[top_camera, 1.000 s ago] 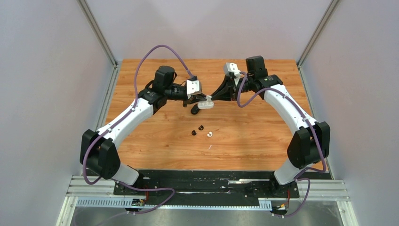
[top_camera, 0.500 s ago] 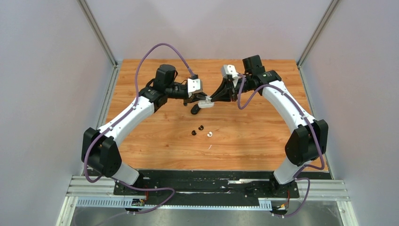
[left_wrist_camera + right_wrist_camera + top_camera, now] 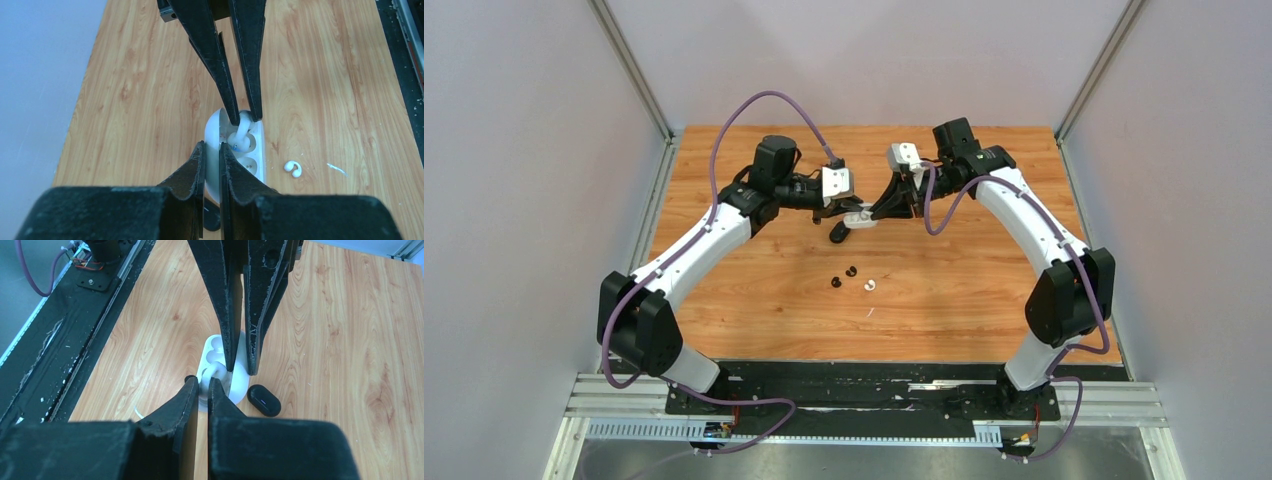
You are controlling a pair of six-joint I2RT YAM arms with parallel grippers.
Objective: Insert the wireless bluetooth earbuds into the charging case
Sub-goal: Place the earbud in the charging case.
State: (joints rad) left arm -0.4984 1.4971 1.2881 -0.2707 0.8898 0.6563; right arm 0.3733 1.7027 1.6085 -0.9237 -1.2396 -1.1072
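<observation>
My left gripper (image 3: 852, 214) is shut on the raised lid of the open white charging case (image 3: 256, 161) and holds it above the table. My right gripper (image 3: 873, 211) is shut on a white earbud (image 3: 243, 131), whose lower end sits in the case's far socket. In the right wrist view my fingertips (image 3: 204, 385) pinch that earbud (image 3: 214, 371) over the case (image 3: 240, 386). The near socket shows bare contacts. A second white earbud (image 3: 870, 285) and two black earbuds (image 3: 835, 283) lie on the table nearer the bases.
A closed black case (image 3: 837, 234) lies on the wooden table just below the white case, and also shows in the right wrist view (image 3: 264, 400). A white scrap (image 3: 869, 313) lies near the front. Grey walls enclose the table.
My right gripper has moved down slightly with the white earbud, which was already at the case. My left gripper has shifted slightly with the case.
</observation>
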